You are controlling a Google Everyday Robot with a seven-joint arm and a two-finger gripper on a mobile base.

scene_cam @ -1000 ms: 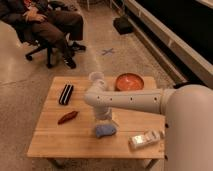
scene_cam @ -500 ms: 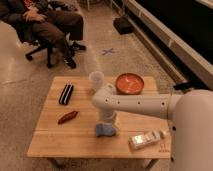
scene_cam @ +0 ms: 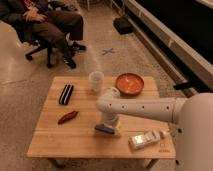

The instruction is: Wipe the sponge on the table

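Note:
The light-blue sponge [scene_cam: 104, 129] is tipped up on the light-wood table [scene_cam: 60, 142], a little right of its middle and toward the front edge. My white arm reaches in from the right, bends down at the wrist, and puts the gripper [scene_cam: 111, 123] directly on top of the sponge. The sponge is tilted, so that its thin dark side shows in front of the gripper.
An orange bowl [scene_cam: 129, 83] and a clear cup [scene_cam: 96, 80] stand at the back of the table. A black ridged object [scene_cam: 66, 94] and a dark red oblong [scene_cam: 67, 117] lie at the left. A white-and-yellow packet [scene_cam: 145, 140] lies front right. A seated person [scene_cam: 45, 22] is behind the table.
My wrist has shifted right and toward the front, bringing the gripper down over the sponge. The sponge has stayed in about the same spot.

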